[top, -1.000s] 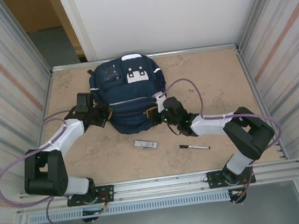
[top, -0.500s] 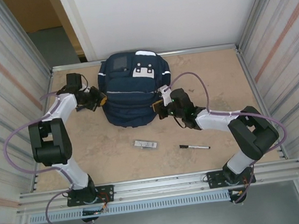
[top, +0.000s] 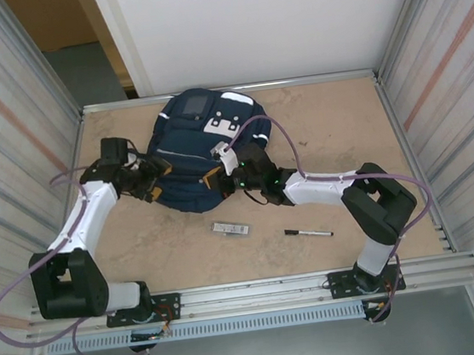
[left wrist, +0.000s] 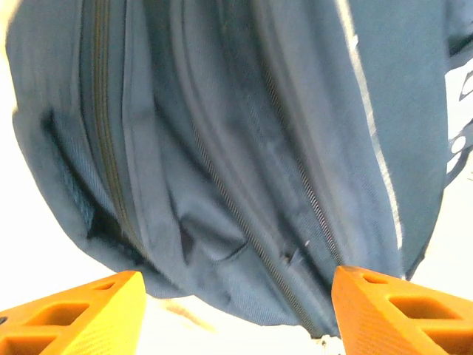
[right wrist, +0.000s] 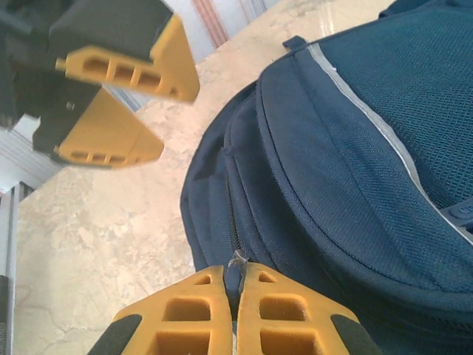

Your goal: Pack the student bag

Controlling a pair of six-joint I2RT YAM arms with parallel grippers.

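- Lying at the far middle of the beige stone-look table (top: 335, 132), the large navy-blue fabric student bag (top: 199, 143) rests between the two arms.
- Pinched tight on a small metal zip pull (right wrist: 238, 258) at the bag's near edge is the right gripper (right wrist: 238, 272).
- Just beside the bag's left flank, the left gripper (left wrist: 236, 296) stands wide, holding nothing.

Student bag (top: 184, 152): large navy-blue fabric backpack with white and grey patches on its upper front, thin pale reflective stripes across the panels, and several zip tracks curving round its sides. It lies front face up at the far left-centre of the tan table (top: 343, 131), slightly askew, the patched end near the far edge. Fabric is soft and creased; in the left wrist view the zips look closed.
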